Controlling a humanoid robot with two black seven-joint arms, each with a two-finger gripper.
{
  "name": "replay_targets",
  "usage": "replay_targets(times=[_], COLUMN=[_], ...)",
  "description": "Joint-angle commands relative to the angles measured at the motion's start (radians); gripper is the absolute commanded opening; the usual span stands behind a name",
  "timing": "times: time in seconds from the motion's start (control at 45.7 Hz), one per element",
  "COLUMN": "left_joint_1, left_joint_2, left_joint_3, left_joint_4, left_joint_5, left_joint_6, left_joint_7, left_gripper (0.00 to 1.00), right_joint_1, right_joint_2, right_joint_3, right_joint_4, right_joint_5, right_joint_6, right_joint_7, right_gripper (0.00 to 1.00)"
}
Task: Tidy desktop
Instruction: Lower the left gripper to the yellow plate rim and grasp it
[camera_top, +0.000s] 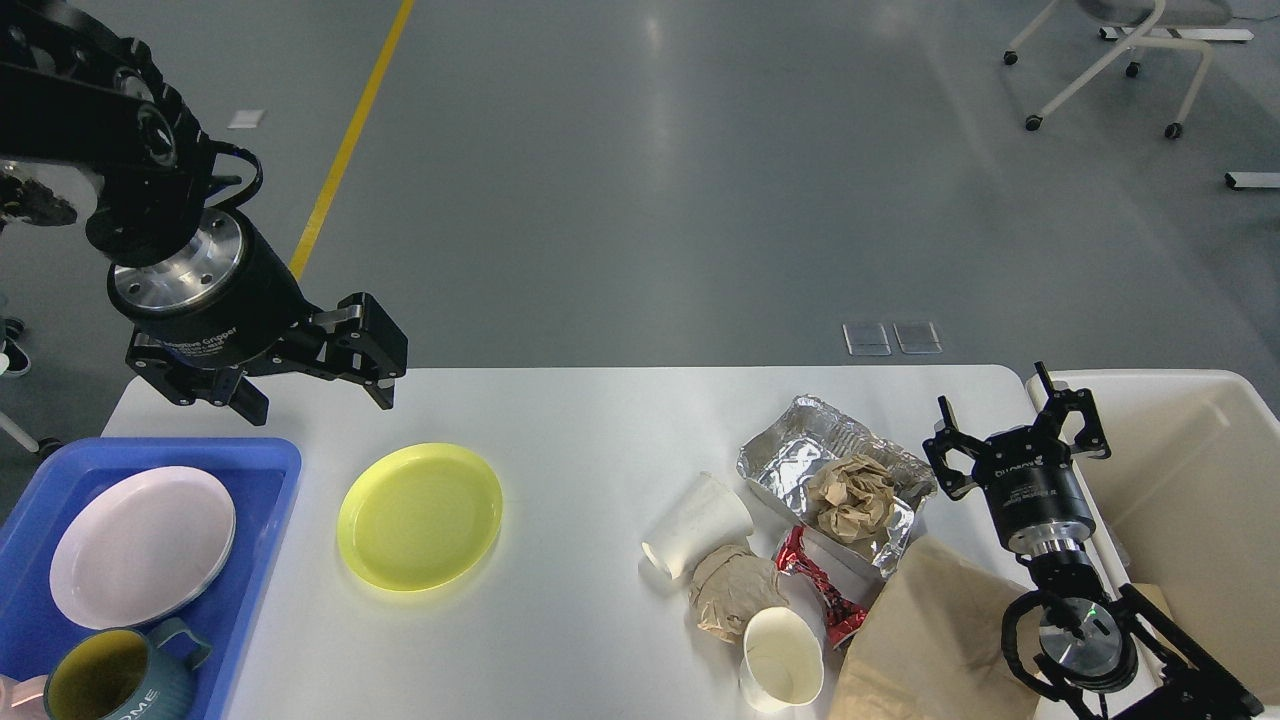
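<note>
Left hand (318, 388), fingers apart, hangs above the desktop (580, 420)

White lettering on the black body of the left gripper (318, 385), upper left of the frame, ends in "Gripper"; the word before it is too blurred to read. The blue-grey mug (118, 675) at lower left shows the pale letters "ME". The print on the right gripper (1015, 425) is illegible.

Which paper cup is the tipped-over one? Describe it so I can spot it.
On the white rectangular desktop, find the crumpled silver foil tray at right. The white paper cup left of it lies on its side; the other white cup stands upright, nearer me.
</note>
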Motion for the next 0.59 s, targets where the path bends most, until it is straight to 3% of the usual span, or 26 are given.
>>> replay_targets(times=[0.0, 0.109, 0.284, 0.569], left_joint_1=[0.161, 0.304, 0.492, 0.732], left_joint_2=[0.009, 0.003, 0.017, 0.028], left_joint_3=[-0.006, -0.033, -0.038, -0.039], left_joint_4=[0.093, 0.154, 0.220, 0.342], left_joint_5=[-0.010, -0.042, -0.159, -0.193], left_joint_6=[0.041, 0.095, 0.284, 0.348], left_joint_7=[-0.007, -0.013, -0.009, -0.001], left_gripper=[0.96, 0.96, 0.96, 0.96], right_joint_1=[0.000, 0.000, 0.000, 0.001], right_joint_2=[0.000, 0.000, 0.000, 0.000], right_joint_3=[0.000, 0.000, 0.000, 0.000], right_joint_4=[0.000, 0.000, 0.000, 0.000], right_joint_5=[0.000, 0.000, 0.000, 0.000], right_joint_6=[0.001, -0.001, 0.001, 0.001], right_joint_7=[0.000, 0.000, 0.000, 0.000], right_gripper=[1.00, 1.00, 1.00, 1.00])
